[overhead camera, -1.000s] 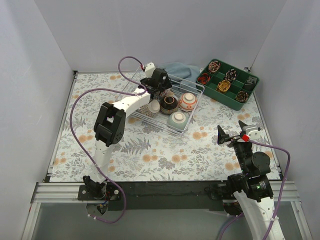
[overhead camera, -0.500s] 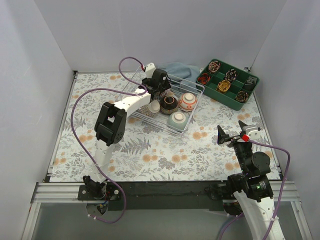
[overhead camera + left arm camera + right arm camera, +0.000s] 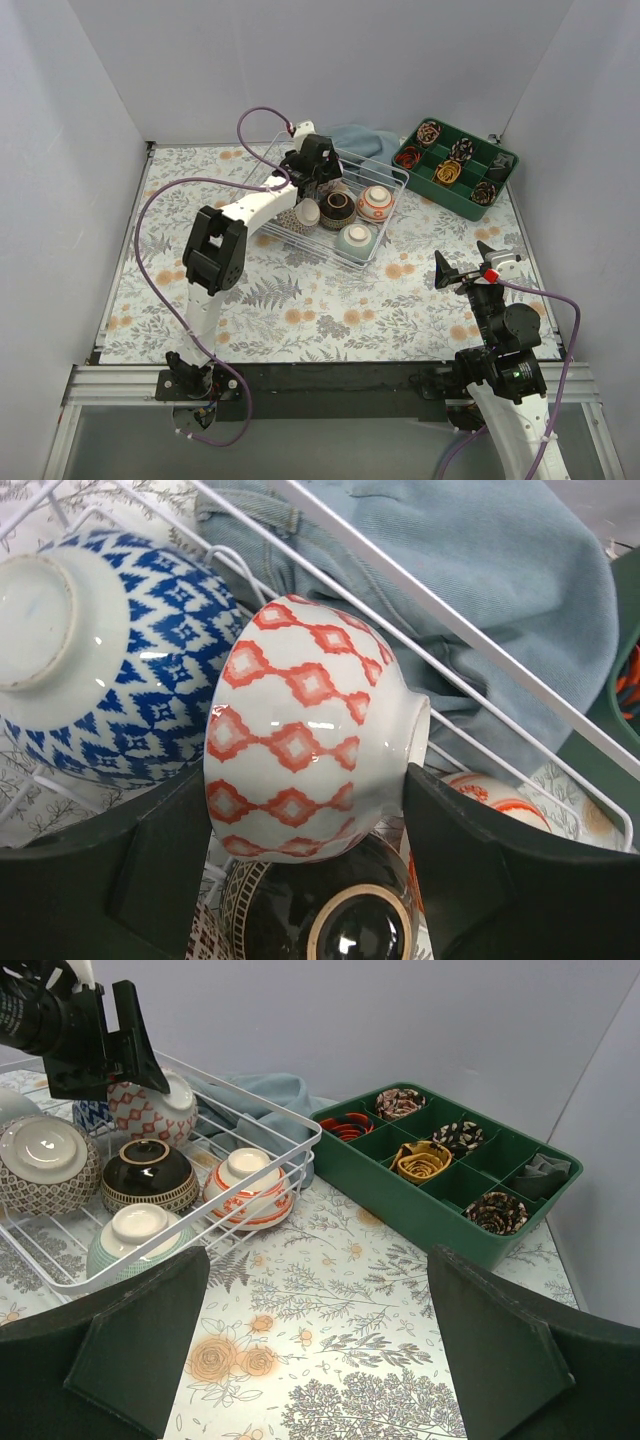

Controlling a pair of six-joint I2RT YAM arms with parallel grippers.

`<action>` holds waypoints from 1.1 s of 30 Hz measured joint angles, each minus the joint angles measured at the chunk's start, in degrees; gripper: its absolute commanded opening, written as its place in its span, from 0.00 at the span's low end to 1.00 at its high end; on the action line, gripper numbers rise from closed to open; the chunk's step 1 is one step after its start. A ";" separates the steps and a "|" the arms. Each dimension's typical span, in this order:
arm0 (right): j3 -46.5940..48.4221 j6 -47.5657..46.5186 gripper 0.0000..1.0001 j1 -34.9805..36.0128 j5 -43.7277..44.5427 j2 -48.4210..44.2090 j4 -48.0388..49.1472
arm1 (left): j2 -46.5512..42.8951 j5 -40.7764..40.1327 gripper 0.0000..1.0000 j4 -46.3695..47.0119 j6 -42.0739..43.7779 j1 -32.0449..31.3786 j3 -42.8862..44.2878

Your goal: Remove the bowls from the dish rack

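White wire dish rack [image 3: 392,185] stands centre-back on the floral-print table [image 3: 300,300], w/ a bunched blue denim cloth [image 3: 356,139] against its far side. Six bowls are in the rack.

The left tool [image 3: 305,780] is clamped on the white bowl w/ red diamond pattern [image 3: 300,710] at the rack's far end. One finger is on the bowl's side & the other at its rim, w/ the bowl tilted so its mouth is turned sideways. Can't tell if it's clear of the wires. Just beside it is a blue-&-white patterned bowl [image 3: 120,670], foot toward the wrist cam.

The other four lie upside down, feet up:
- the grey speckled bowl [image 3: 45,1160] is at the left
- the black bowl w/ gold trim [image 3: 150,1175] is next to it
- the white bowl w/ red-orange stripes [image 3: 248,1190] is by the rack's right wall
- the pale green bowl [image 3: 140,1235] is at the near edge

A dark green plastic tray w/ compts [image 3: 450,195] sits back-right, apart from the rack. Its compts hold coiled rolls, one each: red [image 3: 345,1125], dark patterned [image 3: 400,1103], yellow [image 3: 420,1160], black-&-white [image 3: 458,1138] & brown [image 3: 495,1210]. A grey folded piece [image 3: 545,1170] lies in an end compt.

The right tool [image 3: 318,1260] is over the near-right part of the table, well apart from the rack. Its fingers are wide apart w/ nothing btwn them.
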 measured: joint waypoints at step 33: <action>10.67 8.66 0.98 0.28 -3.15 9.38 -4.63 | -23.65 11.87 0.00 10.56 32.81 -0.26 -13.16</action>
